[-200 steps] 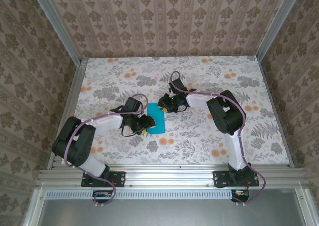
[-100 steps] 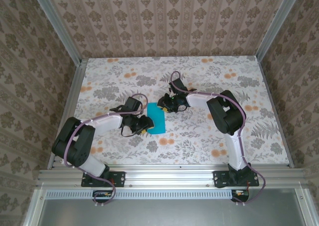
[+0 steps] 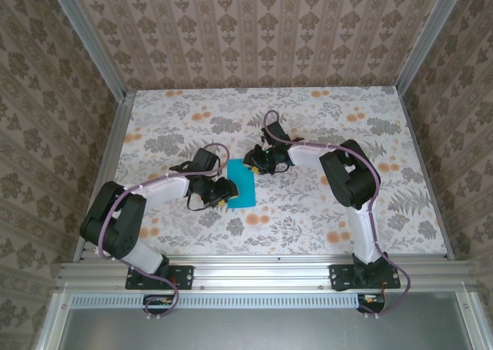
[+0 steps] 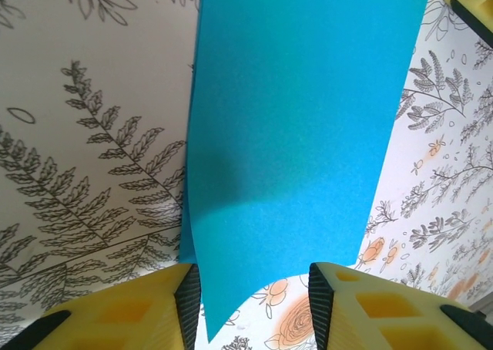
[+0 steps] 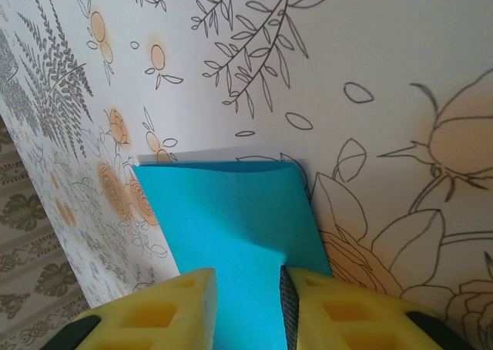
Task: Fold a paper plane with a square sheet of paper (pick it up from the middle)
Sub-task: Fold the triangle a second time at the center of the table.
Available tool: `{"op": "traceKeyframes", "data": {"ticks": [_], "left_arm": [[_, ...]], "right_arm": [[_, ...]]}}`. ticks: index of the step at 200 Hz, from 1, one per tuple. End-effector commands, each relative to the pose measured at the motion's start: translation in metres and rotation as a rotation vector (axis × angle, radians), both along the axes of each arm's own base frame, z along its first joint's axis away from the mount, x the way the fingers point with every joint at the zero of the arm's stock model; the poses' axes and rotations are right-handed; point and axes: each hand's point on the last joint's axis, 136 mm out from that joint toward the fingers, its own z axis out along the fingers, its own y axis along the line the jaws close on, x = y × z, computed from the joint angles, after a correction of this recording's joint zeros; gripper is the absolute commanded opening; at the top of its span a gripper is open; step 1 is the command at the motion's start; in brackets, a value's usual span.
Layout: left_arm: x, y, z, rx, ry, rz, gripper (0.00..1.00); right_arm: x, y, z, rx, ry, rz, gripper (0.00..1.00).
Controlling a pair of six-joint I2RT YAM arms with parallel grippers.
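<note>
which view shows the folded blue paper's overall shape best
Top external: the folded blue paper appears as a near-complete narrow rectangle on the table. The left wrist view shows a long stretch cut off at the frame's top. The right wrist view shows one end with two corners.

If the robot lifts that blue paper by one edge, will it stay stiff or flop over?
Probably flop: the blue paper looks very thin and lies flat on the table. Likely very light, so a nudge may just slide it. One edge looks folded over in the right wrist view, which might stiffen that end slightly.
</note>
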Motion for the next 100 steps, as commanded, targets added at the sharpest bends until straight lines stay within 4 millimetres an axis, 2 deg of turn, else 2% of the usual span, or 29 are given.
{"op": "traceKeyframes", "data": {"ticks": [1,51,100], "left_arm": [[0.004,-0.007,0.01,-0.037,-0.019,-0.017,0.44],[-0.003,0.003,-0.001,0.022,0.04,0.023,0.45],[-0.007,-0.002,-0.002,-0.01,0.079,0.049,0.45]], "right_arm": [[-0.027,-0.037,-0.062,-0.163,0.158,-0.053,0.32],[-0.028,-0.037,-0.063,-0.162,0.161,-0.054,0.32],[-0.026,-0.036,-0.061,-0.161,0.157,-0.055,0.31]]}}
